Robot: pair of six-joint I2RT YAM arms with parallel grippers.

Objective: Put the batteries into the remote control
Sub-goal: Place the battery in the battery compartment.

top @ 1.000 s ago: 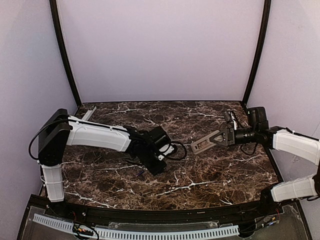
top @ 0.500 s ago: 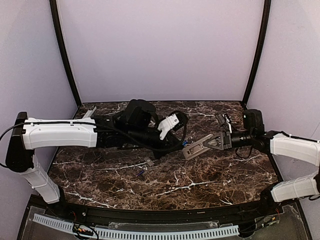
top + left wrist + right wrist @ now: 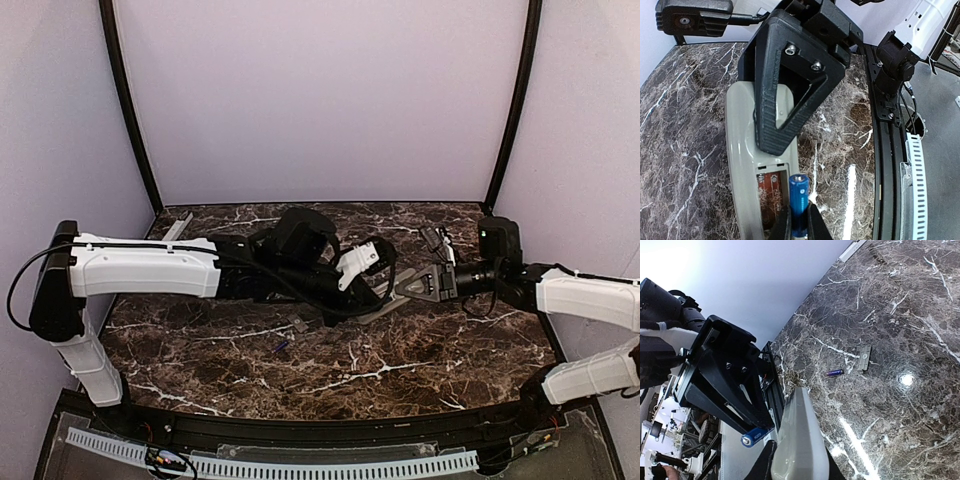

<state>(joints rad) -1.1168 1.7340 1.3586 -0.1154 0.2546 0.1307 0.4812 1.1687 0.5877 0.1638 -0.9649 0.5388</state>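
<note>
Change: left arm swung in from the near-left side to the middle; left pincer (image 3: 799,222) now up against the right pincer (image 3: 796,465); remote control (image 3: 742,150) carried inward.
Left pincer: clenched on one battery (image 3: 798,197), its tip at the remote control's open bay, just ahead of the fingertips.
Right pincer: clamped on the remote control's other end, lifted off the worktop (image 3: 450,360).
Second battery (image 3: 835,372): loose on the worktop, below both pincers, beside a small grey cover (image 3: 864,358).
Edges: pale grey bar (image 3: 178,225) at the far-left rim, well apart from the left pincer.
Room: marble worktop from beneath both pincers to the front rail.
</note>
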